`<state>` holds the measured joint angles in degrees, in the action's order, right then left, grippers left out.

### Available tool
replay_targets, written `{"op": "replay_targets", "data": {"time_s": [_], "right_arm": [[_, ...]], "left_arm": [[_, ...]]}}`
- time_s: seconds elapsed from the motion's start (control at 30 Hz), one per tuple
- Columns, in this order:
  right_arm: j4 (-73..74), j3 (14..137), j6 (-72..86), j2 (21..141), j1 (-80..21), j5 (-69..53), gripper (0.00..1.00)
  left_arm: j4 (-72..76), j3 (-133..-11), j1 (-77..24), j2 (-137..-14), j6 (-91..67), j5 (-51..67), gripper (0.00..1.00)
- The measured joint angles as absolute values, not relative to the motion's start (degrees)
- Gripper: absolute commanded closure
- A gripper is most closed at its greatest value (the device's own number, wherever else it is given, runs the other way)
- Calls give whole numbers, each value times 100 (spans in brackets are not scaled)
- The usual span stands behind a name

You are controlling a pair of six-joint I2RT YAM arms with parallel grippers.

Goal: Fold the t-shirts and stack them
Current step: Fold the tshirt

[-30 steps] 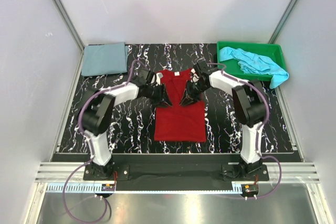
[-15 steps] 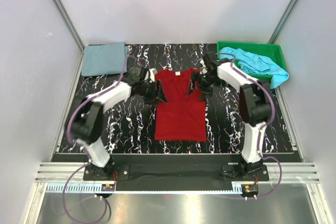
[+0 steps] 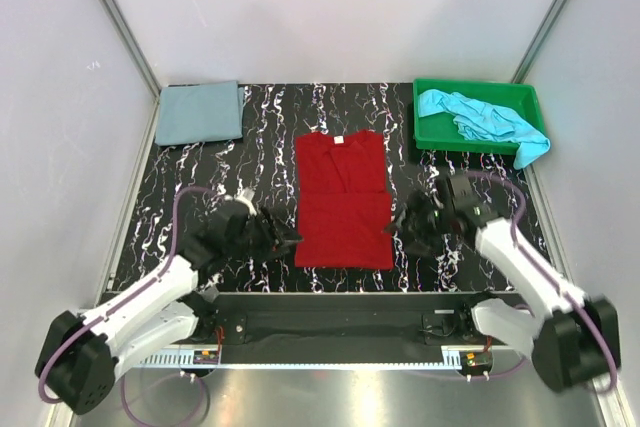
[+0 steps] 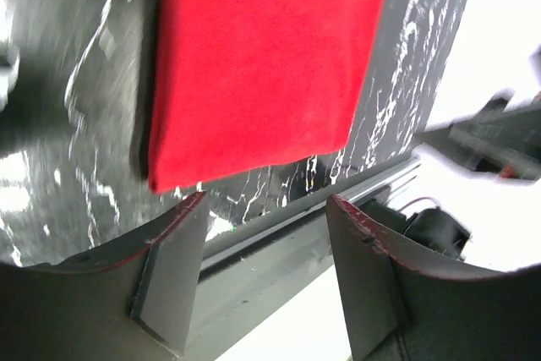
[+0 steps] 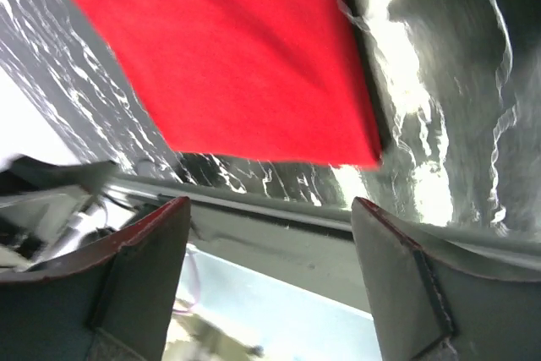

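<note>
From above, deep red t-shirt [image 3: 342,199] flat at table [image 3: 250,157] centre, grey-blue t-shirt [image 3: 200,113] at far-left corner, turquoise t-shirt [image 3: 480,117] in green tray [image 3: 530,97] far right, left wrist, left gripper [image 4: 266,268] spread, empty, near the red hem, right wrist, right gripper [image 5: 270,268] likewise.

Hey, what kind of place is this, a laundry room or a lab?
Most likely a robot lab test cell: left arm and right arm bolted at the edge of a black marbled table, plain white panels boxing it in, a red t-shirt laid flat.
</note>
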<state>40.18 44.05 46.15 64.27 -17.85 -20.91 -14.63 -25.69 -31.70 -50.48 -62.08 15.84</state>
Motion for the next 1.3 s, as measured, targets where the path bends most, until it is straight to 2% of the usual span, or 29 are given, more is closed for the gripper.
{"op": "replay_targets", "data": {"time_s": [0.03,0.07,0.23,0.4,0.6,0.73,1.13,1.3], "right_arm": [[3903,3999,4980,6066,-1785,-2082,25],[3826,3693,5264,5758,-1785,-2053,27],[3597,2331,6842,4294,-1800,-1992,29],[3511,1841,7850,3806,-1885,-1890,29],[3457,1863,8243,4453,-2097,-1780,28],[3387,1949,8344,5094,-2248,-1734,30],[2773,2016,8536,5894,-2383,-1680,34],[2464,2034,8593,6099,-2401,-1697,41]], "left_arm": [[-1400,-2368,-3295,-4915,-6530,1461,39],[-1328,-2209,-3376,-4816,-6792,1382,40],[-1157,-1597,-3892,-4425,-8197,773,38],[-928,-1573,-4460,-4781,-9205,377,37],[-845,-1573,-4757,-5529,-9915,128,43],[-845,-1551,-4825,-5599,-10357,-14,46],[-556,-1378,-4845,-5865,-10945,-193,49],[-471,-1378,-4845,-5951,-11030,-200,52]]}}
